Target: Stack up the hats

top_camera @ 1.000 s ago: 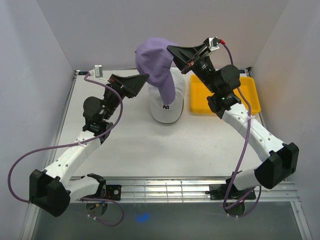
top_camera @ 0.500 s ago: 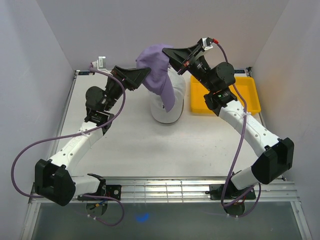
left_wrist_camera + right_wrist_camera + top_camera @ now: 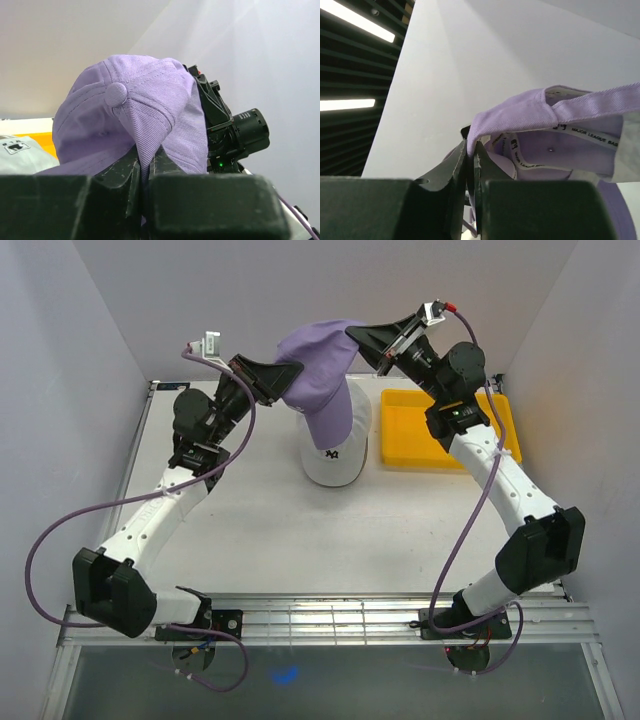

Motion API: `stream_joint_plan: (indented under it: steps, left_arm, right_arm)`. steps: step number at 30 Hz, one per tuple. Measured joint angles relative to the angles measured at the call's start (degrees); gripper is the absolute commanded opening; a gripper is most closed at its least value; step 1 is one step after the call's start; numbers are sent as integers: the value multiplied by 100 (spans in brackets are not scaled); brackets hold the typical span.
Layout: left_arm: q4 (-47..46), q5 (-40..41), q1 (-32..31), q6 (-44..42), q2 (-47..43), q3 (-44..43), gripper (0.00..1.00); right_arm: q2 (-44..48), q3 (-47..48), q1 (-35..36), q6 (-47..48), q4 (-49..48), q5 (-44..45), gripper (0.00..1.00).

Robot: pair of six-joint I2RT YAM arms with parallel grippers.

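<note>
Under purple cap (image 3: 320,365), white cap (image 3: 335,472) partly hidden

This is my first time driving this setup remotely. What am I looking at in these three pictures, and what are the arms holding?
You have two white robot arms bolted at the near edge of a table. The wide picture looks down from above and behind them. The other two come from a camera on each wrist, looking along its own fingers. The left gripper and right gripper each pinch an edge of a purple cap, holding it in the air between them. Under it, a white cap sits on the table, and a yellow tray lies to its right.
</note>
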State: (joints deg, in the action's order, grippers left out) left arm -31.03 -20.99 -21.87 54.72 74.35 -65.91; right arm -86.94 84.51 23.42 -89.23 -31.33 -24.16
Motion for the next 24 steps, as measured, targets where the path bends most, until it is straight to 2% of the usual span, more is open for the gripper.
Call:
stream_joint_plan:
  steps: [3,5,9,13,18,24]
  left_arm:
    - [264,-55,2,-72,267,-299,6]
    - [431,-72,2,-114,496,-507,1]
    - [890,-85,0,-249,1003,-1014,0]
    - [1320,-48,-39,-452,1394,-1504,0]
    - [1738,68,-87,-671,1683,-2098,0]
    - [2201,358,-140,-841,1731,-2487,0]
  right_arm:
    - [-345,221,-219,116,68,-299,20]
    - [-610,352,-352,192,166,-481,30]
    - [-1143,640,-560,490,509,-791,55]
    - [-1412,719,-710,807,857,-994,68]
    - [-1388,649,-868,1064,933,-1095,78]
    - [-957,-44,-1078,1287,929,-1080,84]
